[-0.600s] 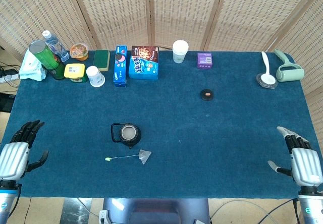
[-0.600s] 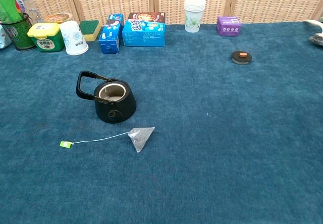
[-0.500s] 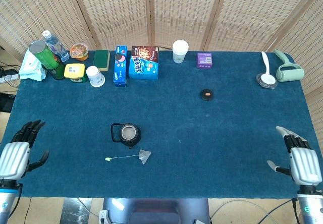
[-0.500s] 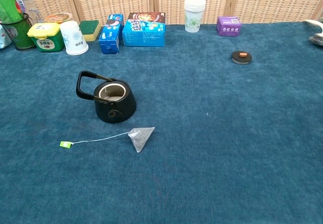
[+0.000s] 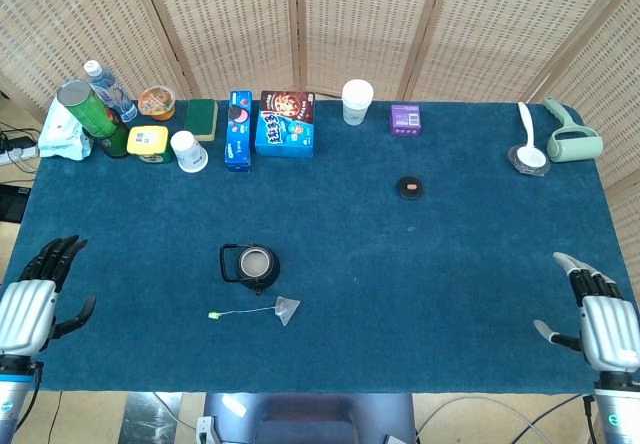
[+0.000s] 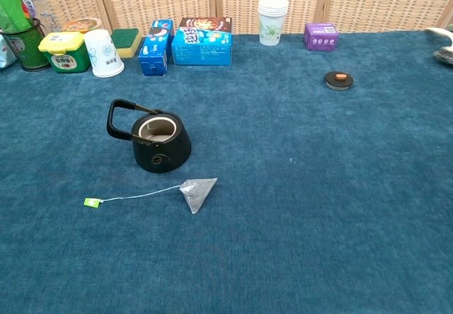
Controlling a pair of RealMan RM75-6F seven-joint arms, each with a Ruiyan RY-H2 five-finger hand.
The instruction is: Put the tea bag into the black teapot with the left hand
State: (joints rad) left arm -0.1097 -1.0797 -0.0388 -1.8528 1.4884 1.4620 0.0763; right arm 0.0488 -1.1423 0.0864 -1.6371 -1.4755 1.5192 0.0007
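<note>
my left hand (image 5: 30,304) sits at the near left corner of the table, fingers spread and nothing in them, so it is empty and well apart from everything i need. my right hand (image 5: 600,314) is parked at the near right corner, also empty with its fingers apart, and it has no part in this job. neither hand shows in the chest view.

outward from the left hand, the small translucent pyramid tea bag (image 6: 198,190) lies on the dark blue felt table cover (image 6: 318,208), its thin white string running left to a little green paper tag (image 6: 92,202). just beyond it stands the squat black teapot with a loop handle (image 6: 157,138), upright, its lid off and its mouth open; the bag is near its base but not touching.

i judge the task at its first step: the reach has not begun. next i would need to bring the left hand across to the bag and pinch it, or the string close to it, firmly enough that it does not swing wide when lifted over the narrow mouth.
</note>
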